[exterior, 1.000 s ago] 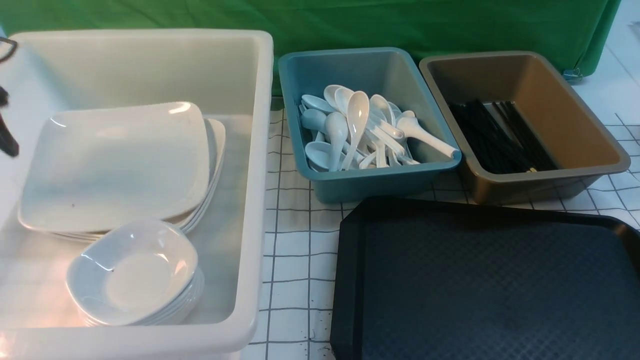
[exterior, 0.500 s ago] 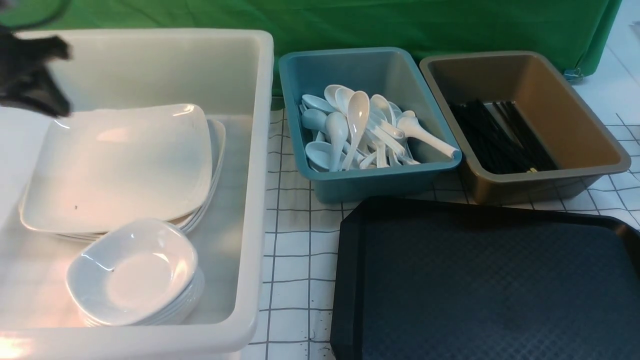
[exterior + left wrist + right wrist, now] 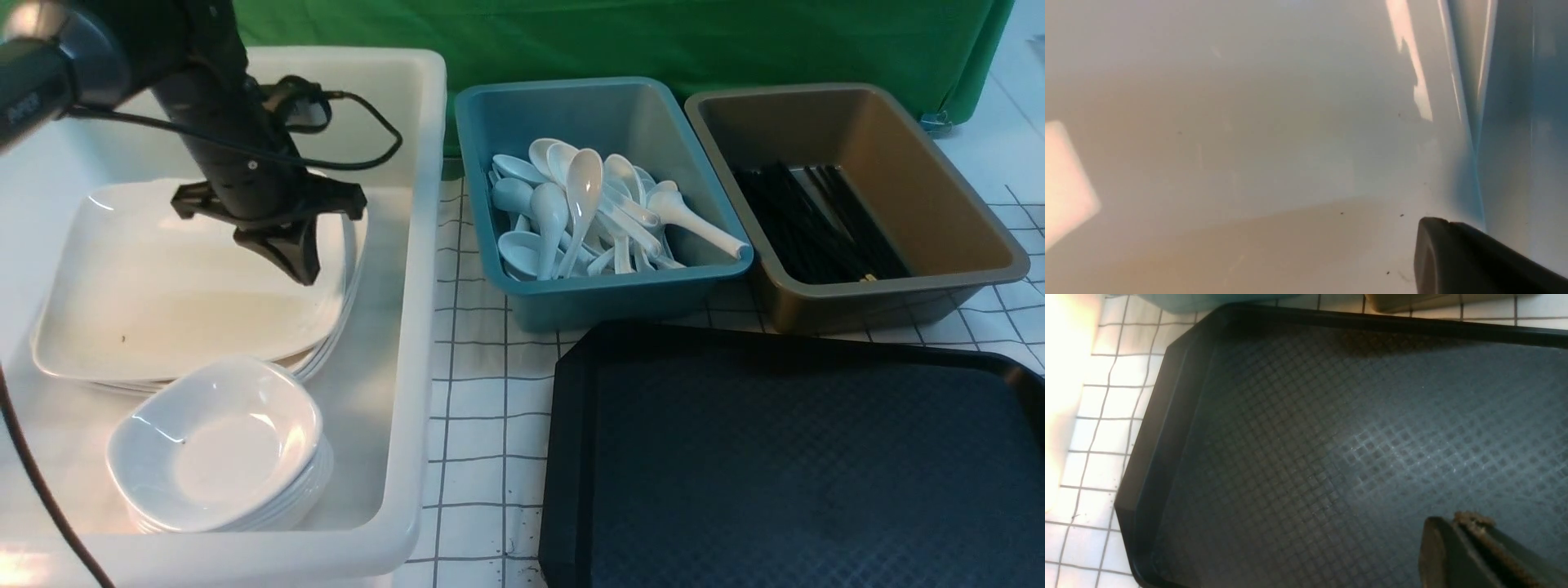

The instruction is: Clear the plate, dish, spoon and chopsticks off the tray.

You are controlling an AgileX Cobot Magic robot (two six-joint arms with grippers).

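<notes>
Your left gripper (image 3: 304,273) is hovering closed and empty above the plates (image 3: 188,278); your right (image 3: 1453,520) is keeping its tips together over a bare tray (image 3: 1298,457) (clearing is looking finished).

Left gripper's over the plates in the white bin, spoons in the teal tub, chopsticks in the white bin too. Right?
One error: the chopsticks lie in the brown tub, per the front view. The left gripper and spoons are as you said.

Beneath your right pincer (image 3: 1451,522): black tray (image 3: 1331,457), textured surface; pincer fingers together, nothing between them.
</notes>
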